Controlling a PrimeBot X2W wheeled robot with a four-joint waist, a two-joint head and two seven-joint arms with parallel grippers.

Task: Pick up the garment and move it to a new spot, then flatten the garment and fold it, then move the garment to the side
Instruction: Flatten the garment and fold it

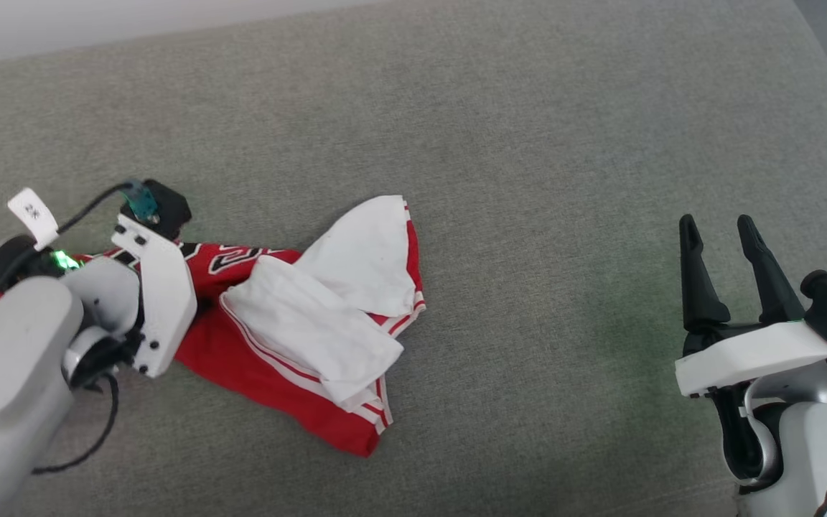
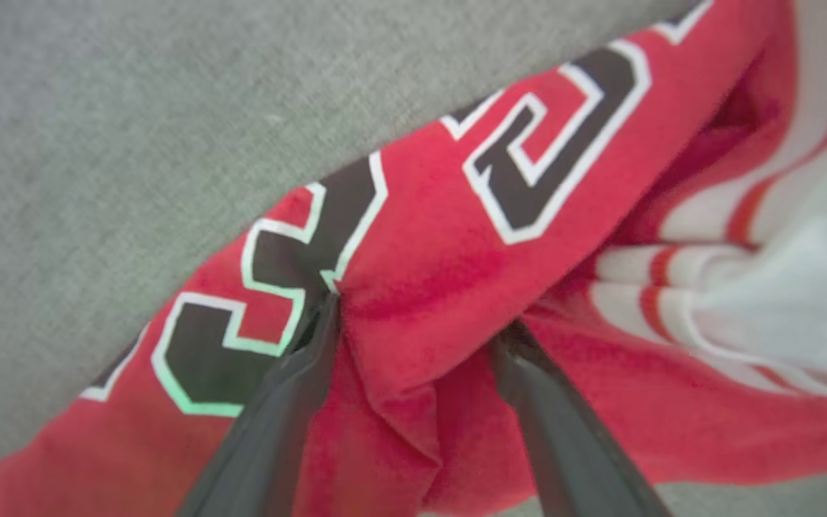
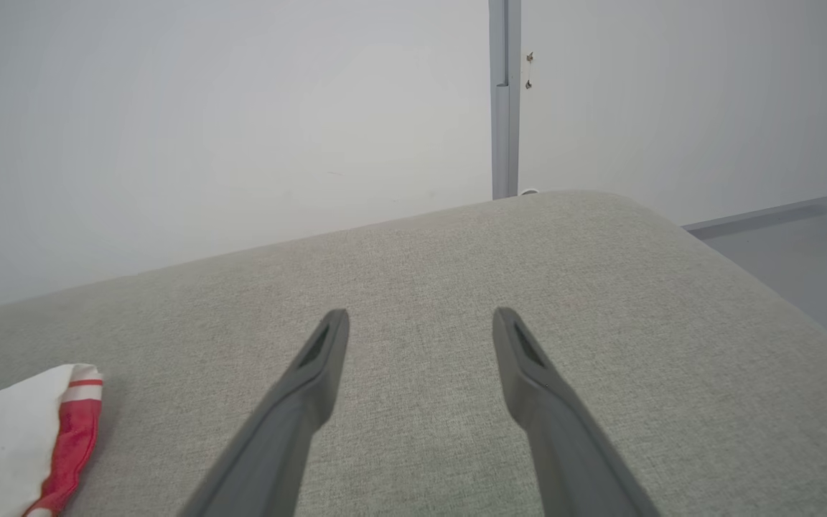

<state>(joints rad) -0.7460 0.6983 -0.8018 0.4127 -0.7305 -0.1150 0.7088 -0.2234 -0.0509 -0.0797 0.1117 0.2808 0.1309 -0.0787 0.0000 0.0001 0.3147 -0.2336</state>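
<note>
The crumpled red jersey shirt with white sleeves and black, white-edged numerals (image 1: 291, 323) lies on the left part of the grey woven cushion (image 1: 528, 143). The left tool (image 2: 422, 316) stands wide open, its tips pressed into the red cloth with a raised fold between them, unclamped. The right tool (image 1: 716, 226) is wide open and empty, well apart to the right.

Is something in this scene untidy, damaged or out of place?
Yes: the garment lies bunched on the grey cushion, not flat. Its white sleeves are folded over the red body, and the black lettering is creased. The left gripper, open, straddles a red fold. No tear or spill shows.
</note>
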